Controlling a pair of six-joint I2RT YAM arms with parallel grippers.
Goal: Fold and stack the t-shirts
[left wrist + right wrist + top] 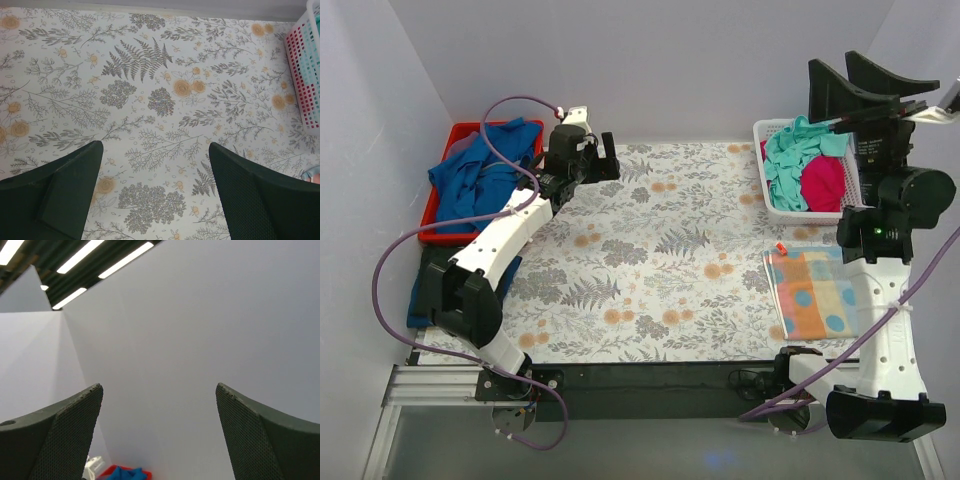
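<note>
A teal t-shirt [790, 152] and a crimson-pink t-shirt [823, 182] lie crumpled in the white basket [772, 210] at the back right. Blue t-shirts [478, 172] lie heaped in the red tray [438, 236] at the back left. A folded blue t-shirt [417, 298] lies at the table's left edge, partly hidden under my left arm. My left gripper [598, 152] is open and empty over the flowered tablecloth beside the red tray [155, 146]. My right gripper [831, 60] is open and empty, raised high above the basket and facing the wall [159, 387].
An orange-and-blue spotted patchwork cloth [812, 292] lies flat at the right front. The flowered tablecloth [660, 260] covers the table. The basket's wall [304, 75] shows at the right of the left wrist view. The red tray with blue cloth [125, 473] shows low in the right wrist view.
</note>
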